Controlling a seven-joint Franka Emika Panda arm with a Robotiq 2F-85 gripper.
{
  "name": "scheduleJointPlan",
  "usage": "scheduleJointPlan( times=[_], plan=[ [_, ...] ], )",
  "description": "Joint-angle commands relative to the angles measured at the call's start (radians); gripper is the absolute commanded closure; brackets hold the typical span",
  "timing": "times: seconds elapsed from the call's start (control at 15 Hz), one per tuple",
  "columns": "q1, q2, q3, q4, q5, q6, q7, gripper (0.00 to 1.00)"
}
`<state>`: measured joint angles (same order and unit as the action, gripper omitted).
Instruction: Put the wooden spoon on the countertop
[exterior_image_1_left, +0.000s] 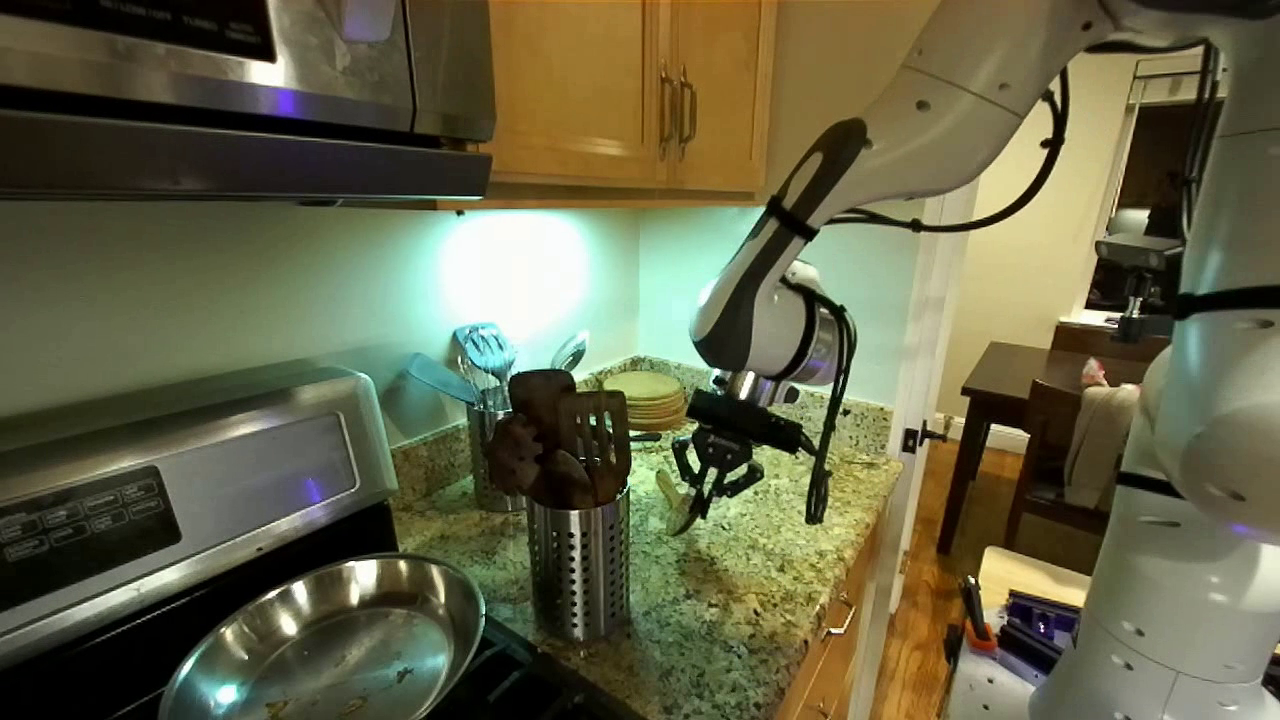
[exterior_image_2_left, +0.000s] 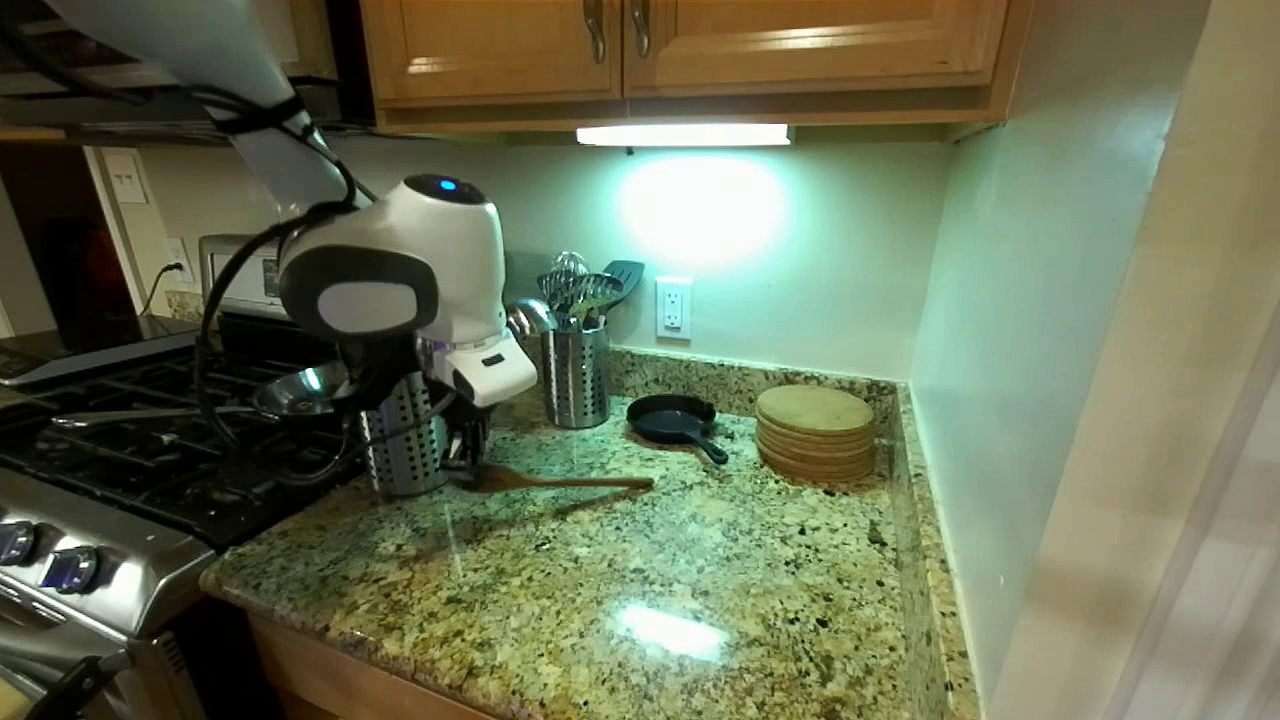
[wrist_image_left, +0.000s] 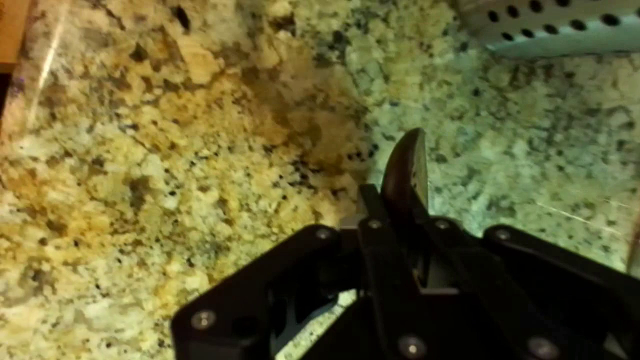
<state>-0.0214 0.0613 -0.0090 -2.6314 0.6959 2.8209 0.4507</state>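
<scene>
Wrist view gives me the tool (wrist_image_left: 394, 200) with its fingers drawn together on the bowl end of the wooden spoon (wrist_image_left: 404, 172), one finger against either face, so I read the grip as clamped. The bowl stands on edge between them instead of lying flat, and it points toward my marker, the canister of brown utensils (exterior_image_1_left: 580, 570).

The spoon is outside that canister and apart from it, bowl end nearer, handle (exterior_image_2_left: 600, 482) running away from it, low at the speckled surface (exterior_image_2_left: 750, 560). In an exterior view the handle's shadow closes up with it near the far tip and parts from it toward the bowl, so my judgement is that the tip touches, or nearly does, while the gripped end sits a little high. Whether the bowl makes contact I cannot tell; the tool gets in the way.

I put the task close to finished. Still clamped, the spoon is at the surface it is meant for, on the canister's side away from the steel pan (exterior_image_1_left: 340, 640). Left, by my reckoning: ease the bowl end down, part the fingers, let the wood settle, and lift away without brushing the canister. Held on edge, the bowl will probably roll flat once released, so I want to open slowly and low.
</scene>
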Motion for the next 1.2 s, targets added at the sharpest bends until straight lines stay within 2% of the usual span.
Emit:
scheduleJointPlan(
  times=[0.0, 0.33, 0.4, 0.53, 0.87, 1.0, 1.07, 1.13],
  plan=[
    [0.031, 0.145, -0.001, 0.054, -0.068, 0.027, 0.113, 0.91],
    [0.065, 0.183, -0.024, 0.128, -0.151, 0.027, 0.21, 0.91],
    [0.07, 0.179, -0.031, 0.132, -0.18, 0.028, 0.239, 0.64],
    [0.082, 0.169, -0.047, 0.132, -0.257, 0.028, 0.294, 0.57],
    [0.131, 0.111, -0.115, 0.102, -0.463, 0.02, 0.452, 0.23],
    [0.117, 0.034, -0.098, 0.089, -0.5, -0.046, 0.42, 0.11],
    [0.09, -0.03, -0.058, 0.074, -0.468, -0.09, 0.342, 0.05],
    [0.088, -0.076, -0.052, 0.065, -0.479, -0.129, 0.323, 0.02]
  ],
)
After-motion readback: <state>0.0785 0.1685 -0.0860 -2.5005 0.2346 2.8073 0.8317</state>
